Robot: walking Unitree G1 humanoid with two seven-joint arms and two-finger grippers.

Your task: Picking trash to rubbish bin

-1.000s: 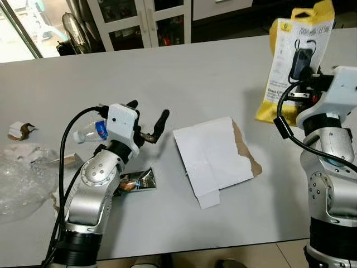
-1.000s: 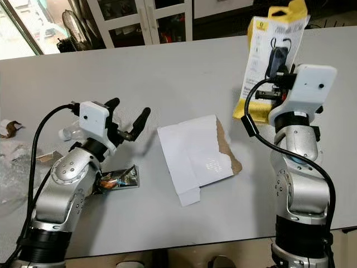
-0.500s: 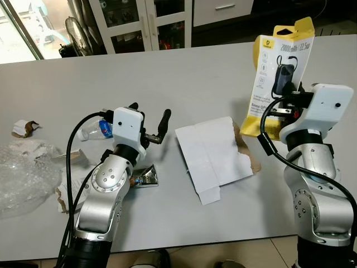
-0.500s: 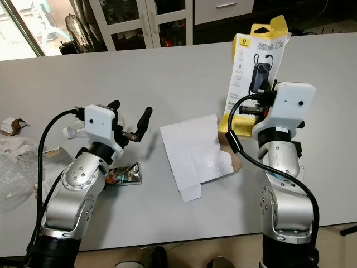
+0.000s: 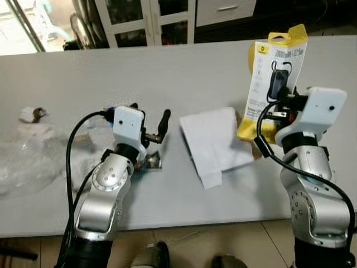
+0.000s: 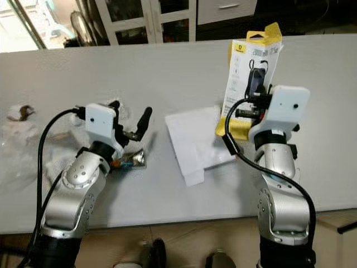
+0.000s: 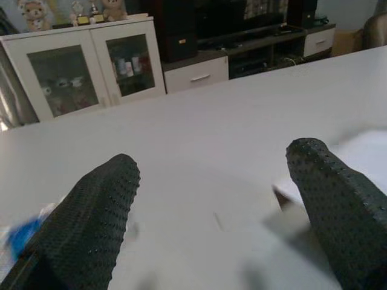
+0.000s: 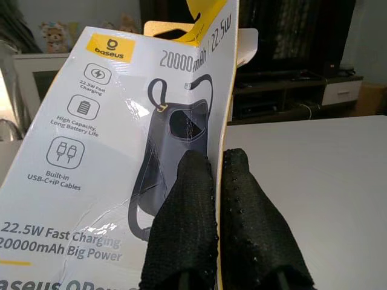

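My right gripper (image 5: 280, 88) is shut on a yellow and white power-bank package (image 5: 276, 61), held upright above the table's right side. In the right wrist view both fingers (image 8: 188, 217) pinch the package (image 8: 115, 151) by its right side edge. A flattened white carton (image 5: 215, 142) lies in the middle of the grey table (image 5: 184, 72). My left gripper (image 5: 149, 114) hovers open just left of the carton, with nothing between its fingers (image 7: 91, 211). A shiny snack wrapper (image 5: 150, 163) lies beneath the left wrist. A plastic bottle with a blue label (image 7: 18, 238) lies behind the left gripper.
Clear bubble wrap (image 5: 25, 164) and a crumpled paper scrap (image 5: 30, 114) lie at the table's left end. Glass-door cabinets (image 5: 142, 17) stand beyond the far edge. The table's near edge (image 5: 184, 226) runs close to my body, with floor below.
The camera has pulled back and blurred. My right gripper has carried the package inward, now over the carton's right edge. The left gripper stays open in much the same spot.
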